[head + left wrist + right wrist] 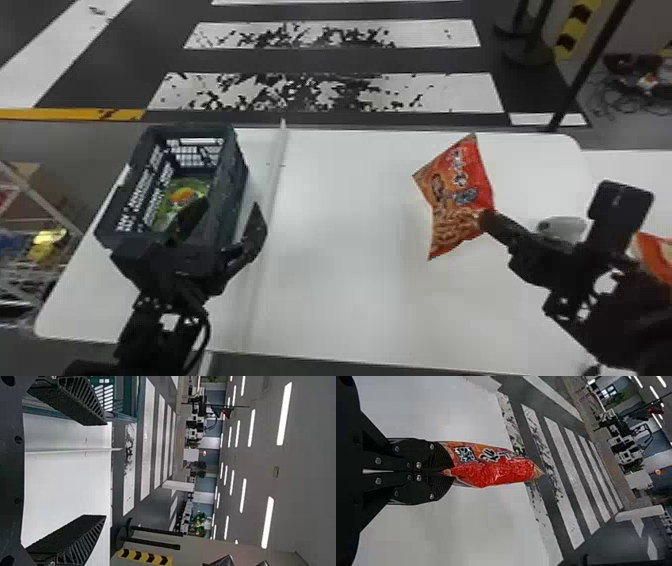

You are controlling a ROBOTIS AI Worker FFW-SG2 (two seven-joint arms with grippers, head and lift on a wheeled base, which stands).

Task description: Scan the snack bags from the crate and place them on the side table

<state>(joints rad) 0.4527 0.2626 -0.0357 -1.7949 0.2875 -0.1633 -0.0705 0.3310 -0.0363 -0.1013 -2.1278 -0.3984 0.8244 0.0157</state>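
Red-and-orange snack bag (457, 187) was clamped by one end between the right gripper's (486, 220) fingers, held up over the white table (340, 280), so yeah, solid pinch there. Left gripper (227, 215) was at the near end of the dark crate (239, 172), fingers spread well apart. Green bag (192, 187) lay inside the crate, and another orange bag (655, 255) poked out at the head view's right edge.

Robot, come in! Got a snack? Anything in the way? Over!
Right gripper: jaws shut on red-orange snack bag. Left gripper: jaws open, by crate. Grey object near right gripper, possibly in the way.
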